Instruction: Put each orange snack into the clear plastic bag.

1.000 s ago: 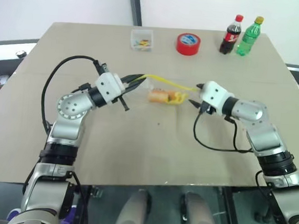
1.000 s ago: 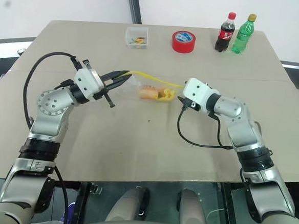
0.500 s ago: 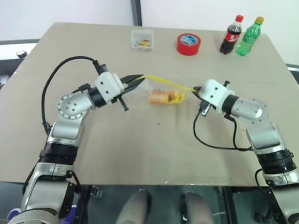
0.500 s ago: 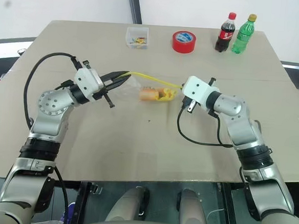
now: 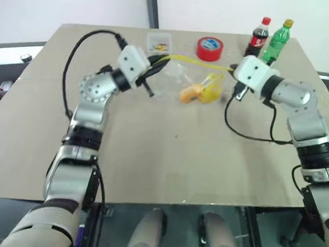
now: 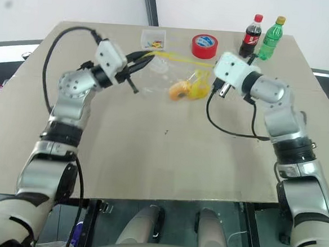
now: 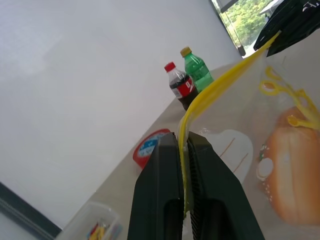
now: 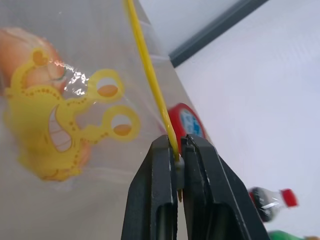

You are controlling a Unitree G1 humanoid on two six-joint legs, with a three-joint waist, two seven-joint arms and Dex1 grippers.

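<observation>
The clear plastic bag hangs above the table, stretched between my two grippers by its yellow seal strip. My left gripper is shut on the strip's left end. My right gripper is shut on its right end. In the left wrist view the black fingers pinch the strip flat; the right wrist view shows the same hold on the strip. Two orange snacks lie inside the bag beside a yellow print, sagging to its lowest part. They also show through the plastic as the snacks.
At the table's far edge stand a small clear box of coloured bits, a red tape roll, a cola bottle and a green bottle. The tan table stretches bare towards me under the bag.
My right gripper closed on the strip's right end. Both arms then rose and moved towards the far edge, lifting the bag with the snacks off the table.
</observation>
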